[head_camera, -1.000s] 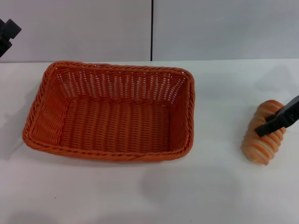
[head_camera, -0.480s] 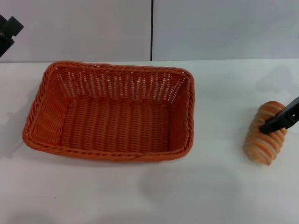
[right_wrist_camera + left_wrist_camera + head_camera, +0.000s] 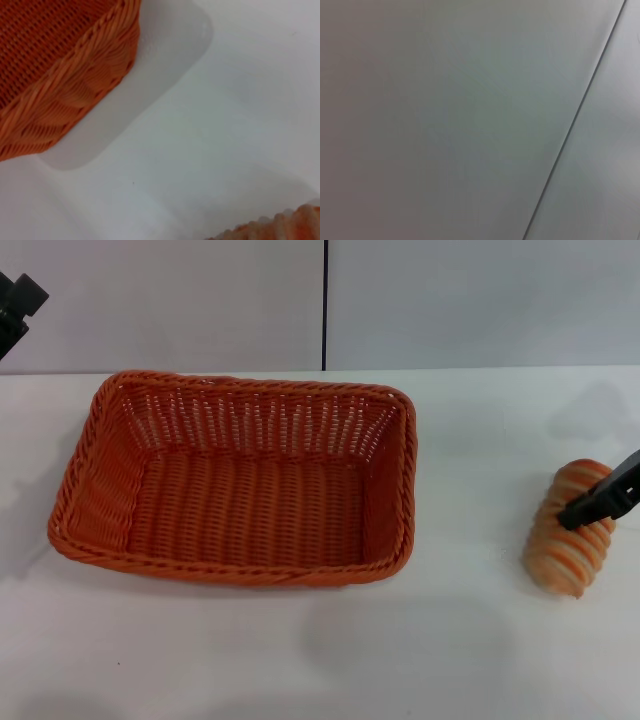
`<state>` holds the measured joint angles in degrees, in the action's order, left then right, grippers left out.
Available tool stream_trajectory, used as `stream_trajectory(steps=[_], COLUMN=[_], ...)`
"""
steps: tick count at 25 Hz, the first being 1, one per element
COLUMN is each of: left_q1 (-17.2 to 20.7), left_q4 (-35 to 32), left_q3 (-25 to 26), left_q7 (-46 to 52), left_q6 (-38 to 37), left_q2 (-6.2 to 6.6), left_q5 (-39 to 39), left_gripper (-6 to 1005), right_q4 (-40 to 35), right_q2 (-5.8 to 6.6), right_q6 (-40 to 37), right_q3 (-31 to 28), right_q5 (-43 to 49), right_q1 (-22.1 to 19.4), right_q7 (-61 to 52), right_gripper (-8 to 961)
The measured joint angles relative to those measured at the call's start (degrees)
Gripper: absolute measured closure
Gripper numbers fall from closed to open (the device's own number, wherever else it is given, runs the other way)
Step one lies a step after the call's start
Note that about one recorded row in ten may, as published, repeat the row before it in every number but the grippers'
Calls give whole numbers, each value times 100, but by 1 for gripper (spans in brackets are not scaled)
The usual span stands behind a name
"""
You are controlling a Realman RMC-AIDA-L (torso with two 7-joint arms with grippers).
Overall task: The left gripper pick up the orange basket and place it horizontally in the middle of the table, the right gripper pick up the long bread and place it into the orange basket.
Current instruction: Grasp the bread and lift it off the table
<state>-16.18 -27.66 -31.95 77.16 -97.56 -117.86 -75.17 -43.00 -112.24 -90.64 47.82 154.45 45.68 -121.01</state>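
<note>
The orange basket (image 3: 240,422) lies lengthwise on the white table (image 3: 300,660), left of centre, and holds nothing. The long bread (image 3: 563,542), tan-orange with pale stripes, rests on the table near the right edge. My right gripper (image 3: 600,500) reaches in from the right edge and lies across the loaf's upper half, low against it. The right wrist view shows a corner of the basket (image 3: 60,75) and an end of the bread (image 3: 280,226) on the table (image 3: 200,125). My left gripper (image 3: 14,302) hangs raised at the far upper left, away from the basket.
A grey wall with a dark vertical seam (image 3: 325,305) stands behind the table. The left wrist view holds only that wall and seam (image 3: 570,130). Bare tabletop lies between the basket and the bread.
My right gripper has slid slightly to the right over the bread, and the loaf has shifted a little right and nearer. The left gripper has barely moved. The basket has stayed put.
</note>
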Motion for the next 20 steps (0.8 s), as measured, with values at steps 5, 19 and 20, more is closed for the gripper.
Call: stream_trajectory(steps=[5,19,20], left_q1=[1,-1,-5], left_q4=[6,7,7], left_q3=[9,4,5], left_q7=[12,6,6], left_q6=[1,1,1], left_q2=[0,1,0], left_q5=[2,2,2], left_gripper=[233,233,233], right_q4=[-10,-137,-222], right_q2=[0,0,-1], right_q6=[-6,38,65], right_q3=[-1,-138,-209], right_q5=[-2,-54,-103], right_q1=[10,-44,-69], right_q7=[2,5,-1], right_gripper=[767,876,891])
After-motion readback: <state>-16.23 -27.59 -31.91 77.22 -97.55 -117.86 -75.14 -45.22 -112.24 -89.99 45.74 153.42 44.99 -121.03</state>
